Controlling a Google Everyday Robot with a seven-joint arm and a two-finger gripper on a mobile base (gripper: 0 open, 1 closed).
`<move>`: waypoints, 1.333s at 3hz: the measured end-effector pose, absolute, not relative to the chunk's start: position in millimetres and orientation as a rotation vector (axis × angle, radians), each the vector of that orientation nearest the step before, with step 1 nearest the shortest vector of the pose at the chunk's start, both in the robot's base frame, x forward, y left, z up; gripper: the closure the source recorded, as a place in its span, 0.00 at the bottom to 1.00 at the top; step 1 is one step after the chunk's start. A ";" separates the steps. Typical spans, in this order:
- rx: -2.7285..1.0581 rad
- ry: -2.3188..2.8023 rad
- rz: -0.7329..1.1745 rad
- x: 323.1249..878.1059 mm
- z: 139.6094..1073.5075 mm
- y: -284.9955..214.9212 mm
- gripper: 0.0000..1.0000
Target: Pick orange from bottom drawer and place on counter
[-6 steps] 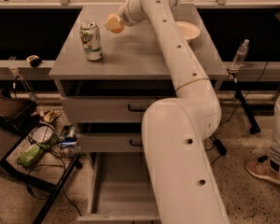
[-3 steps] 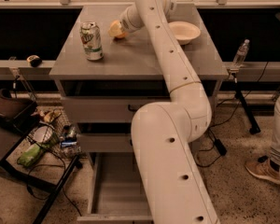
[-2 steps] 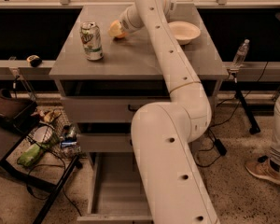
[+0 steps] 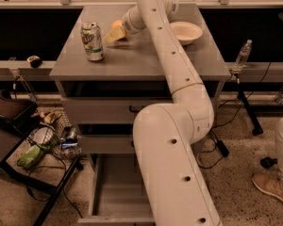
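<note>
The orange (image 4: pixel 117 24) is at the back of the grey counter (image 4: pixel 132 60), right at the tip of my gripper (image 4: pixel 114 32), and only its top shows behind the gripper. The gripper is low, at counter height, just right of a tan-and-green drink can (image 4: pixel 92 41). My white arm reaches up from the lower right across the cabinet front. The bottom drawer (image 4: pixel 114 192) is pulled out, its grey floor bare where it shows; my arm hides its right part.
A white bowl (image 4: pixel 186 32) stands on the counter's right rear. The two upper drawers (image 4: pixel 108 109) are closed. A cluttered wire cart (image 4: pixel 47 140) stands at the lower left. A water bottle (image 4: pixel 243 54) stands to the right, and a person's shoe (image 4: pixel 273 187) is at the lower right.
Two seconds ago the gripper held the orange above the counter. It then came down to the counter beside the can and has hardly moved in the last second.
</note>
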State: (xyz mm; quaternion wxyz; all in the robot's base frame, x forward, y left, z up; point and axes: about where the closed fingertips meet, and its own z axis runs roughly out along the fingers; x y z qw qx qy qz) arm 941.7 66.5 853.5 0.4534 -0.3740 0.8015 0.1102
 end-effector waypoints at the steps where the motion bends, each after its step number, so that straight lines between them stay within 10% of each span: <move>1: -0.923 1.978 0.272 941.7 853.7 66.5 0.00; 4: -0.965 1.803 0.193 859.3 1031.1 -0.5 0.00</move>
